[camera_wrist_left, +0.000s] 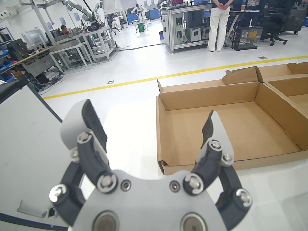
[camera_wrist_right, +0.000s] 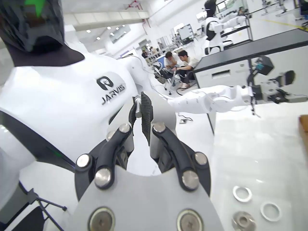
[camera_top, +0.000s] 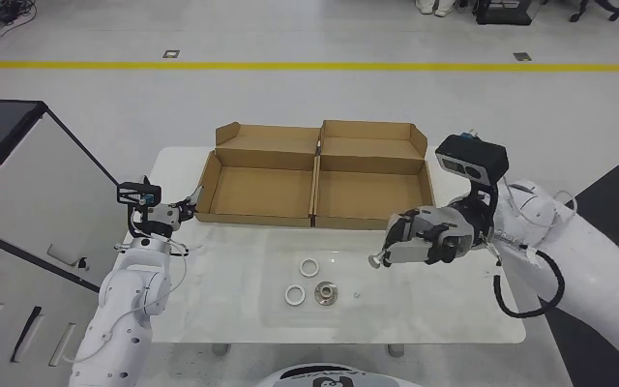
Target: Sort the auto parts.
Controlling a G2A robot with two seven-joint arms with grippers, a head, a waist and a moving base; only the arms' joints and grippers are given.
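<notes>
My right gripper [camera_top: 375, 259] [camera_wrist_right: 139, 104] hangs above the table's front right, shut on a small metal bolt [camera_wrist_right: 137, 108]. Two white rings [camera_top: 309, 267] [camera_top: 295, 294] and a metal flanged part [camera_top: 327, 291] lie on the table's front middle; the right wrist view shows the rings [camera_wrist_right: 242, 193] [camera_wrist_right: 271, 210] and the flanged part [camera_wrist_right: 243, 220] too. A tiny white piece [camera_top: 357, 293] lies beside them. My left gripper [camera_top: 189, 206] [camera_wrist_left: 151, 126] stands open with nothing in it, by the left box's [camera_top: 256, 191] [camera_wrist_left: 240, 131] front left corner.
Two open cardboard boxes stand side by side at the back of the white table [camera_top: 435, 310], the right box [camera_top: 372, 193] [camera_wrist_left: 296, 90] touching the left one. A grey cabinet [camera_top: 39, 193] stands off the table's left edge.
</notes>
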